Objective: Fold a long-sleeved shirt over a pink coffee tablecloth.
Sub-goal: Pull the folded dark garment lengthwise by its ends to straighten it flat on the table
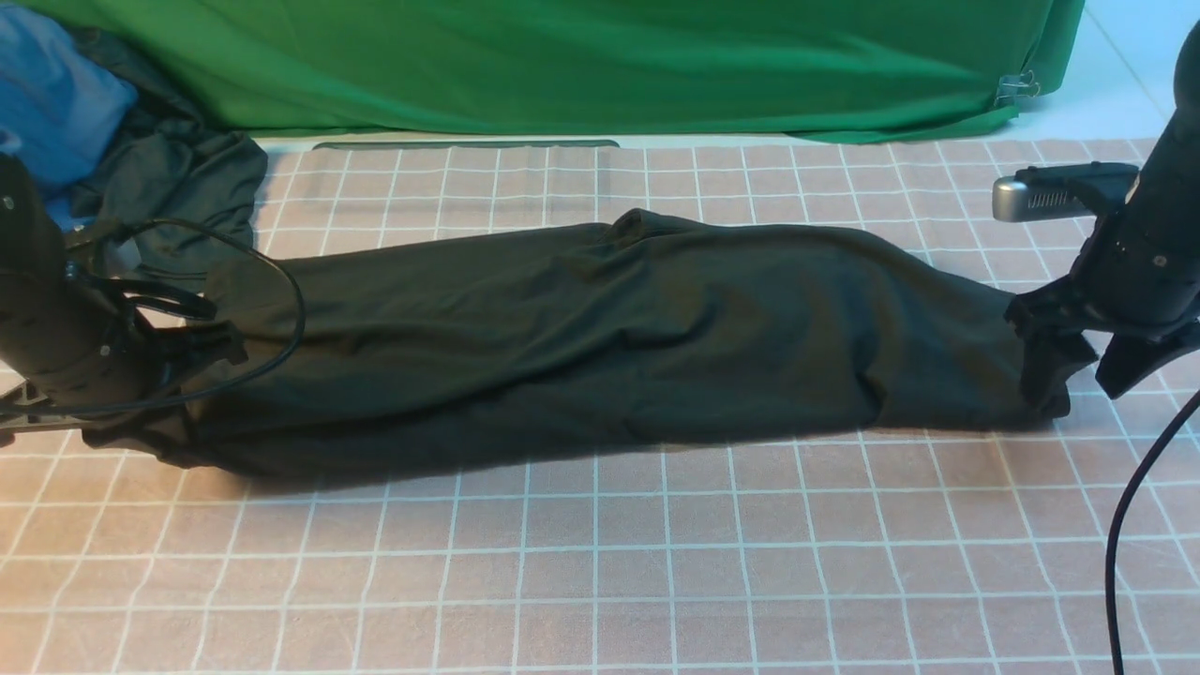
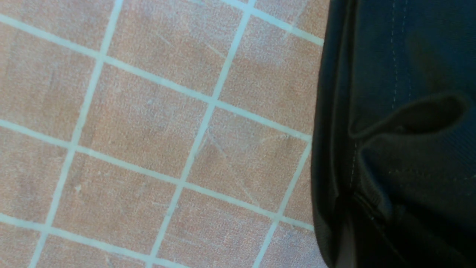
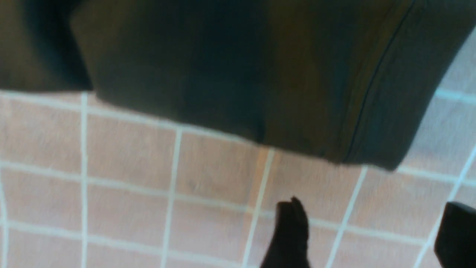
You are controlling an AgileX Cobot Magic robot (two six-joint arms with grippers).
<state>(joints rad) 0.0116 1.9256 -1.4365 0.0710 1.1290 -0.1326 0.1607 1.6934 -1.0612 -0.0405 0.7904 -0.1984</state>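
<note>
Two arms are working, one at each end of the long-sleeved shirt (image 1: 581,337). It lies as a long, dark, matte band with soft wrinkles, running from 9 o'clock to 3 o'clock across the middle of the pink coffee tablecloth (image 1: 600,562). There's a small hump on its 12 o'clock edge. All plain black knit on view here, and the left wrist view picks up a stitched hem and stacked layers at one edge.

The tablecloth is dusty pink and flat, crossed by a thin white grid.

The right gripper (image 1: 1087,375) sits at the 3 o'clock end, its fingers (image 3: 292,230) spread wide with only pink cloth between them, just beside the shirt's corner. The left gripper (image 1: 202,345) is at the 9 o'clock end, black on black against the fabric, with its fingers nearly closed on the shirt.

A smooth green cloth (image 1: 562,66) drapes at 12 o'clock. A dark garment (image 1: 187,178) and a blue garment (image 1: 52,103) are bunched at 10 o'clock.
</note>
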